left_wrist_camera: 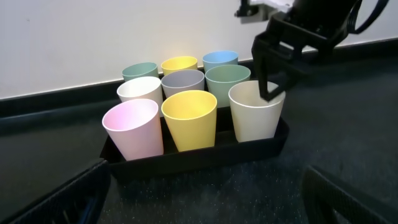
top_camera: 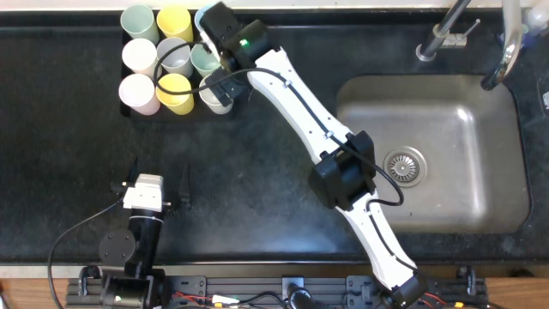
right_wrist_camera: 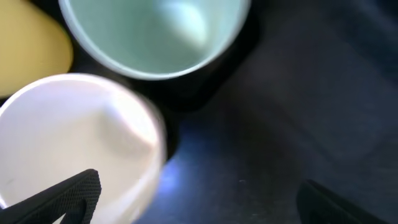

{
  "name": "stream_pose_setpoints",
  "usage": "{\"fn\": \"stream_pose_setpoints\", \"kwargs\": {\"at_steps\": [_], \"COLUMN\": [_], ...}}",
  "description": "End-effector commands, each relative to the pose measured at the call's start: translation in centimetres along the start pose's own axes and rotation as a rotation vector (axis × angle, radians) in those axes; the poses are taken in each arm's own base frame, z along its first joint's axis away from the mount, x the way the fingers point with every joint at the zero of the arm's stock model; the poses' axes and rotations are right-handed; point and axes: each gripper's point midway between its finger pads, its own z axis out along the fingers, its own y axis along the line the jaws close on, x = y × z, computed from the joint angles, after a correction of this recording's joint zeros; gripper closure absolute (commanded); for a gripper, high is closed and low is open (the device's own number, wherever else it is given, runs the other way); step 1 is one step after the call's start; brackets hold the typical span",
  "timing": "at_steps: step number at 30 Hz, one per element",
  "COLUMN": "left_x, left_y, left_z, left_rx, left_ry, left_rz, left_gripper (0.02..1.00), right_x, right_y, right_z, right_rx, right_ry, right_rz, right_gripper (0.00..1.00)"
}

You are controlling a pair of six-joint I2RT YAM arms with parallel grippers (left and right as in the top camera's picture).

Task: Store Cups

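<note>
Nine cups (left_wrist_camera: 183, 82): all upright in the black tray (left_wrist_camera: 205, 158), three rows of three, at the back of the counter (top_camera: 257, 197) against the wall.
Colours counted: two yellow, two pale green, and one each of blue, grey, pink, white and cream.
Cream cup (left_wrist_camera: 254, 118): in the tray corner nearest the sink (top_camera: 429, 154).
Right gripper (left_wrist_camera: 267, 84): spread wide, one finger dipped into the cream cup's mouth, the other outside its wall.
Step in hand, I'd say: releasing. It should lift straight up so no finger drags the rim or tips the cup.
Left gripper (top_camera: 159, 183): wide open, empty, well apart from the tray.
</note>
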Motion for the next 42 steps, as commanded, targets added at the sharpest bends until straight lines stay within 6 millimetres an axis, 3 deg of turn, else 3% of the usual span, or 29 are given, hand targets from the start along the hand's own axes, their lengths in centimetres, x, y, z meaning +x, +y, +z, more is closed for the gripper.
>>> {"fn": "stream_pose_setpoints", "kwargs": {"at_steps": [1,4,5,6,8,11,15,18,20,23,26,29,34,37,40,42], "left_x": [0.0,0.0,0.0,0.0,0.0,0.0,0.0,0.0,0.0,0.0,0.0,0.0,0.0,0.0,0.0,0.0], "left_y": [-0.2,-0.2,-0.2,-0.2,-0.2,-0.2,-0.2,-0.2,-0.2,-0.2,-0.2,-0.2,-0.2,-0.2,-0.2,-0.2], "left_z": [0.0,0.0,0.0,0.0,0.0,0.0,0.0,0.0,0.0,0.0,0.0,0.0,0.0,0.0,0.0,0.0], "left_rx": [0.01,0.01,0.01,0.01,0.01,0.01,0.01,0.01,0.01,0.01,0.01,0.01,0.01,0.01,0.01,0.01], "left_ry": [-0.003,-0.003,-0.003,-0.003,-0.003,-0.003,-0.003,-0.003,-0.003,-0.003,-0.003,-0.003,-0.003,-0.003,-0.003,-0.003], "left_rz": [0.019,0.019,0.019,0.019,0.019,0.019,0.019,0.019,0.019,0.019,0.019,0.019,0.019,0.019,0.019,0.019], "left_gripper": [0.02,0.02,0.02,0.02,0.02,0.02,0.02,0.02,0.02,0.02,0.02,0.02,0.02,0.02,0.02,0.02], "right_x": [-3.2,-4.6,-4.9,-5.0,-4.0,-0.8,5.7,10.6,14.7,19.4,23.5,26.3,29.2,31.5,35.2,37.0], "right_y": [-3.7,-6.8,-8.0,-9.8,-12.3,-16.6,-21.7,-23.4,-22.8,-19.3,-16.7,-16.0,-15.9,-14.7,-12.8,-11.9], "right_z": [-3.9,-7.9,-9.9,-13.2,-17.2,-22.3,-29.2,-33.7,-35.4,-35.3,-33.6,-31.3,-29.1,-26.4,-21.9,-19.9], "right_rx": [0.086,0.163,0.189,0.215,0.227,0.278,0.366,0.409,0.396,0.309,0.315,0.388,0.526,0.524,0.498,0.486], "right_ry": [-0.141,-0.237,-0.276,-0.331,-0.381,-0.396,-0.389,-0.395,-0.363,-0.33,-0.379,-0.519,-0.777,-0.817,-0.713,-0.648], "right_rz": [0.081,0.156,0.176,0.206,0.285,0.371,0.508,0.62,0.675,0.695,0.69,0.683,0.675,0.667,0.671,0.675], "right_gripper": [0.005,0.003,0.003,0.003,0.003,0.003,0.003,0.003,0.003,0.003,0.003,0.003,0.003,0.003,0.003,0.003]}}
